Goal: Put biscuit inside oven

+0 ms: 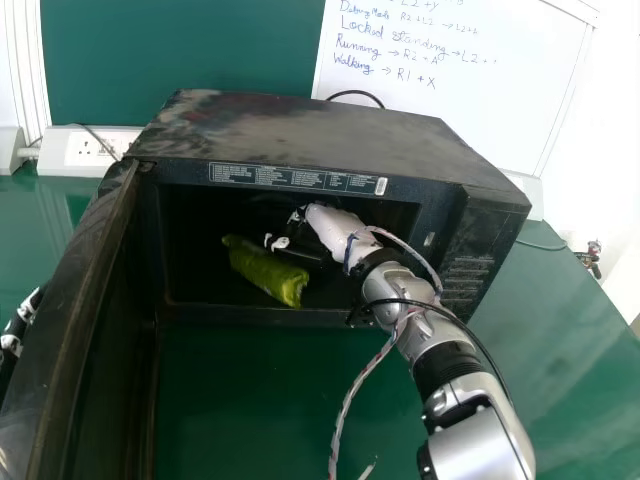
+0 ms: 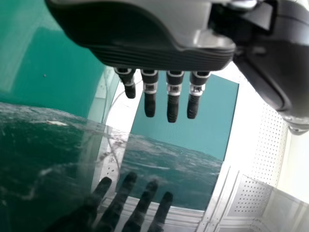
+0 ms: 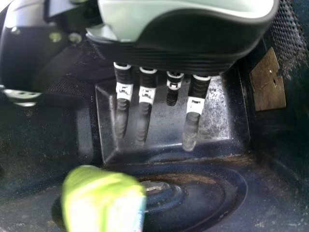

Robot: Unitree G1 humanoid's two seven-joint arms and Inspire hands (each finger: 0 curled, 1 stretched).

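Glossy plastic biscuit packet (image 1: 265, 272), scuffed dull metal oven (image 1: 310, 130)

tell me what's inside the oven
Inside the oven are a green biscuit packet and the right robot hand, over a floor with a round recess. The packet and hand cover whatever is directly behind them in the head view.

Left hand (image 1: 18, 330) is hanging, fingers (image 2: 173, 104) pointing straight near glossy dark panel (image 2: 43, 159) that's mirroring them. Teal board (image 2: 186, 128) showing behind, perforated panel (image 2: 268, 145) sitting near it.
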